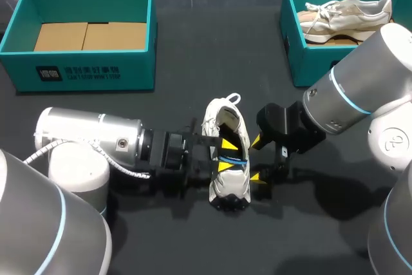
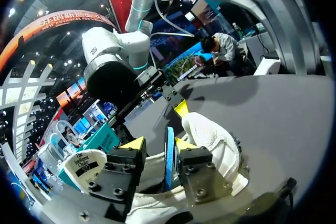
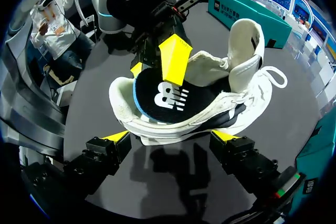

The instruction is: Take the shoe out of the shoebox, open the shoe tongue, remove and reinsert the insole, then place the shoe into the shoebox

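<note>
Shoe is out on the dark table, with the teal shoebox well away from it, up and to the left on the far side. The left gripper is down in the shoe's opening with the blue-edged insole in its mouth, but I honestly can't tell if it's got a real pinch on it. The right gripper sits just beside the shoe on the sole side, spread wide and holding nothing. As for how this stuff handles, I'd guess the shoe is light enough to tag along or tip over the moment the insole drags on the lining, so it needs bracing. The upper looks like soft fabric that would just cave in under a squeeze. The chunky midsole and the heel look like the firm bits, so that's where I'd clamp, across the sole edges. The insole looks like thin, floppy foam, so I'd expect it to bend and fold rather than slide. I'd take it right at the heel edge that's poking up out of the shoe and pull along the shoe's length, not straight up. Going back in is the fiddly part, since the front end can curl under.
</note>
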You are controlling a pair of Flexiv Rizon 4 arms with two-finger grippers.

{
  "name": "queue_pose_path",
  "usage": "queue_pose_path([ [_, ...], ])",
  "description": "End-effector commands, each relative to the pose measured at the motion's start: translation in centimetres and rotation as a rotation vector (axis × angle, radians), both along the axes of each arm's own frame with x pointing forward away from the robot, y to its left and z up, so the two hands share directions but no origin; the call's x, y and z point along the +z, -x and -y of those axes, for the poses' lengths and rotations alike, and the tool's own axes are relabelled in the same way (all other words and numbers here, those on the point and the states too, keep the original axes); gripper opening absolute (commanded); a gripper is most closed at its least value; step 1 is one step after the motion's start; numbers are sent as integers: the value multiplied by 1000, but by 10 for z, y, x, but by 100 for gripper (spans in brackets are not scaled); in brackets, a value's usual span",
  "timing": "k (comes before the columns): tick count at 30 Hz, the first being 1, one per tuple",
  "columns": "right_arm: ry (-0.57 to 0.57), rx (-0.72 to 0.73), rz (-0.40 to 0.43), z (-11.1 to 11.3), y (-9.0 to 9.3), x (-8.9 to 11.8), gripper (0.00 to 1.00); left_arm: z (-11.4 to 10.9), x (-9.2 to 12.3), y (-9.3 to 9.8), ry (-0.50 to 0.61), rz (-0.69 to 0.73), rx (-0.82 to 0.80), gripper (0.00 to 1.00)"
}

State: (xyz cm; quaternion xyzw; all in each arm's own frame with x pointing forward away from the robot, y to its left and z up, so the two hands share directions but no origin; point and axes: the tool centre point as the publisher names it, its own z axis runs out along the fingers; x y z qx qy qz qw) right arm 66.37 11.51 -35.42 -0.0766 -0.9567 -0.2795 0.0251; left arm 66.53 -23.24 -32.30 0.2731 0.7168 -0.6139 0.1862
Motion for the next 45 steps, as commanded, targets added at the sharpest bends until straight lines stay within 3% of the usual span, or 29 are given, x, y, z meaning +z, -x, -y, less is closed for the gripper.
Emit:
queue_pose_path([
  [1,-1,-1,3,0,2,-1,100,2,4,4,-16,4,-20,0],
  [8,-1,-1,3,0,2,-1,100,11,-11,5,-69,-6,-57,0],
  [16,-1,-1,3,0,2,-1,100,8,-30,-11,-179,52,9,0],
  [26,-1,-1,3,0,2,-1,100,-2,-17,-7,-129,-50,-9,0],
  [29,-1,-1,3,0,2,-1,100,-4,-12,-6,-122,-77,-22,19],
  [33,-1,-1,3,0,2,-1,100,-6,-4,-2,-141,-89,-43,27],
  [45,-1,-1,3,0,2,-1,100,-11,6,4,-230,-95,-113,25],
])
